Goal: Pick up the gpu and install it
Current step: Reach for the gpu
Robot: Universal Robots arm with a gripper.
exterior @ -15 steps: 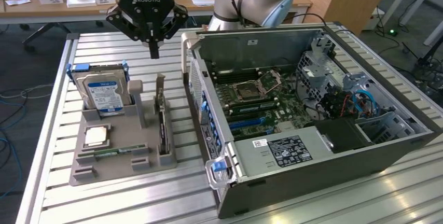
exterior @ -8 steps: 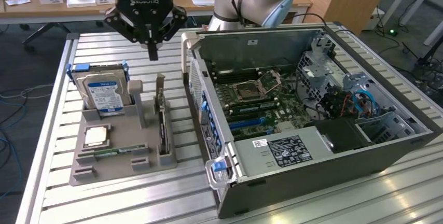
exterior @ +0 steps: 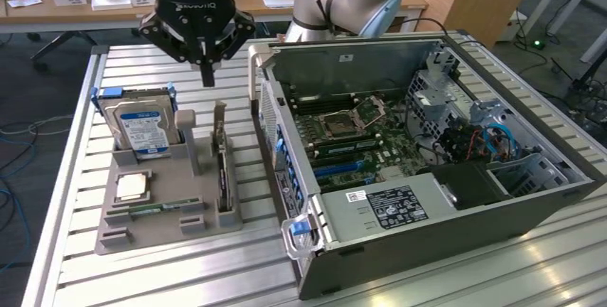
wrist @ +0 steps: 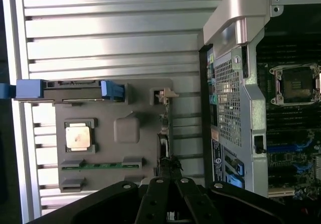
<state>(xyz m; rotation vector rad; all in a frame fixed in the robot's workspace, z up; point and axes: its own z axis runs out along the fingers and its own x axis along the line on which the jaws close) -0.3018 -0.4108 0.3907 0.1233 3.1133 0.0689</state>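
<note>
The gpu (exterior: 223,168) is a thin dark card standing on edge in a slot of the grey holder tray (exterior: 175,218), on the side nearest the computer case. My gripper (exterior: 207,72) hangs well above the tray, over the card, with its fingers shut together and nothing between them. In the wrist view the gpu (wrist: 164,133) shows edge-on directly under my gripper (wrist: 168,180), and its pale bracket end (wrist: 163,96) sticks out past the fingers. The open computer case (exterior: 427,143) lies beside the tray with its motherboard (exterior: 351,136) exposed.
The tray also holds an upright silver hard drive (exterior: 142,128) with blue rails, a square processor (exterior: 133,187) and a green memory stick (exterior: 156,209). Everything sits on a slatted metal table (exterior: 142,278). The case's raised wall (exterior: 258,72) stands close to the card.
</note>
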